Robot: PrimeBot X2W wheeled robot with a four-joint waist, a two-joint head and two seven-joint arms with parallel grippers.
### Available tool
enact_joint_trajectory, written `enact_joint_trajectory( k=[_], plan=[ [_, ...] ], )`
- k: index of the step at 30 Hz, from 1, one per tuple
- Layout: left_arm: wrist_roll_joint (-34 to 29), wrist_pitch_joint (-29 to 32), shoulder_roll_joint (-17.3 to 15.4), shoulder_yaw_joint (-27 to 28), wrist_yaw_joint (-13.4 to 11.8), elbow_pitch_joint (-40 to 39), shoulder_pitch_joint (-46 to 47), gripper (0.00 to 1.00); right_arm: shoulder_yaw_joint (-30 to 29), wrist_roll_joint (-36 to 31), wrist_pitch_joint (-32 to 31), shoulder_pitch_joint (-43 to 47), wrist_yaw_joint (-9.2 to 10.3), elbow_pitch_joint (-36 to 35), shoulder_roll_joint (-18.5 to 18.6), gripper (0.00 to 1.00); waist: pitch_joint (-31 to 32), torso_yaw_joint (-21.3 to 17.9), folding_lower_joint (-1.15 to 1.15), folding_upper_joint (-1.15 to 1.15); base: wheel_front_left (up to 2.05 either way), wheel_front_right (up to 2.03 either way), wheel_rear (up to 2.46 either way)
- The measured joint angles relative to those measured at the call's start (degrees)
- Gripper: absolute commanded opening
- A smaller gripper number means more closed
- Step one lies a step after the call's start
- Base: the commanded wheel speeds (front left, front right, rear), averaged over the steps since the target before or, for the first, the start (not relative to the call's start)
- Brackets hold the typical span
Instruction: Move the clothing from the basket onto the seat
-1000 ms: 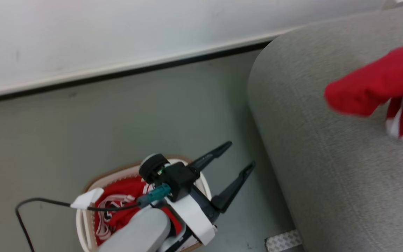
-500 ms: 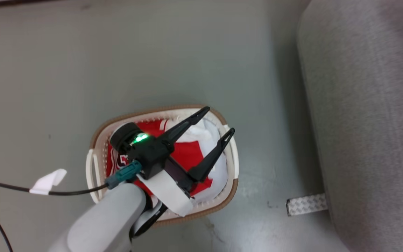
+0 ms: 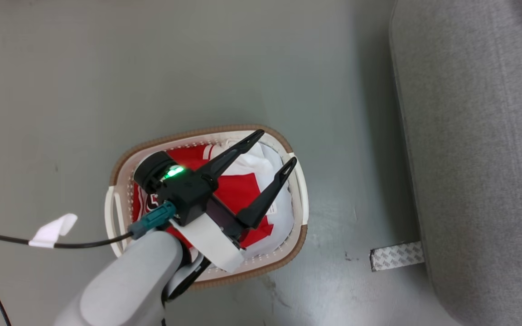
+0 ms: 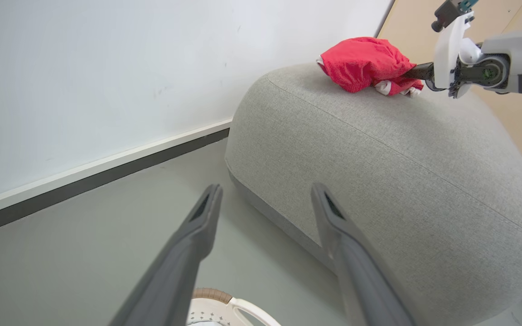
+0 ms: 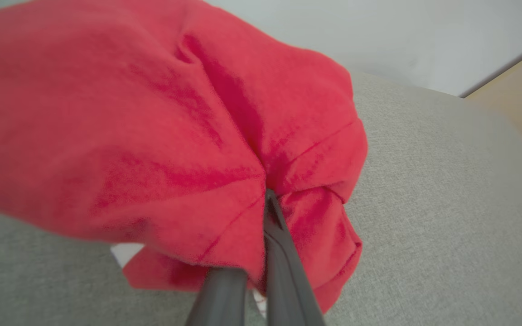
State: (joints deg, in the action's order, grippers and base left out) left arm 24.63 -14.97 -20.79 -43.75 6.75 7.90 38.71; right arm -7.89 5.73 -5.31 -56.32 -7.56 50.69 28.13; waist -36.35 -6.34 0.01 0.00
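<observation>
The cream basket (image 3: 197, 132) with its brown rim stands on the floor and holds red clothing (image 3: 238, 192). My left gripper (image 3: 277, 146) hovers over it, open, with nothing between the fingers. In the left wrist view this gripper (image 4: 265, 190) points toward the grey seat (image 4: 379, 149), with the basket rim (image 4: 215, 296) below. Another red clothing bundle (image 4: 365, 61) lies on top of the seat, and my right gripper (image 4: 417, 72) is shut on it. In the right wrist view the right gripper (image 5: 268, 199) pinches the red fabric (image 5: 152, 127) over the seat (image 5: 424, 203).
Pale white fabric (image 3: 270, 167) lies in the basket beside the red. A black cable with a white tag (image 3: 52, 228) hangs from my left wrist above the grey floor at left. A patterned tape strip (image 3: 397, 256) lies by the seat (image 3: 478, 158). A white wall with a dark baseboard (image 4: 98, 172) runs behind.
The head view has tilted down, so the wall and most of the red bundle have left it. My open left gripper, earlier reaching past the basket rim, now lies over the basket's contents.
</observation>
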Motion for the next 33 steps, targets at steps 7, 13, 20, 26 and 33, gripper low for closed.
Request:
enact_joint_trajectory(
  k=[7,13,20,26,33],
  plan=[
    [0.63,-0.09,1.12,0.76,-0.33,1.76,-1.16,1.00,3.37,-0.62,3.13,0.95,0.00,0.71,-0.01,1.00,4.28,-0.32,0.00,0.00,0.00,0.00,0.00],
    [1.55,-0.10,2.76,3.89,-1.01,2.92,-3.99,1.00,8.17,2.22,6.73,4.34,0.00,-1.90,1.60,1.00,10.71,0.11,-0.01,0.00,0.00,0.00,0.00],
    [1.70,-0.15,5.72,7.83,-1.69,4.39,-8.09,1.00,14.70,9.53,10.57,9.49,0.00,-9.55,3.37,1.00,19.74,1.49,-0.02,0.00,0.00,0.00,0.00],
    [1.58,-0.15,7.49,10.67,-1.77,6.24,-11.51,1.00,18.19,15.55,13.22,16.17,0.01,-18.27,3.02,1.00,27.28,3.62,-0.03,0.00,0.00,0.00,0.00],
    [1.23,-0.15,8.57,17.02,-3.28,7.34,-16.66,1.00,16.31,16.50,15.48,27.53,0.00,-29.67,-1.55,1.00,34.70,6.62,-0.04,0.00,0.00,0.00,0.00]
  ],
)
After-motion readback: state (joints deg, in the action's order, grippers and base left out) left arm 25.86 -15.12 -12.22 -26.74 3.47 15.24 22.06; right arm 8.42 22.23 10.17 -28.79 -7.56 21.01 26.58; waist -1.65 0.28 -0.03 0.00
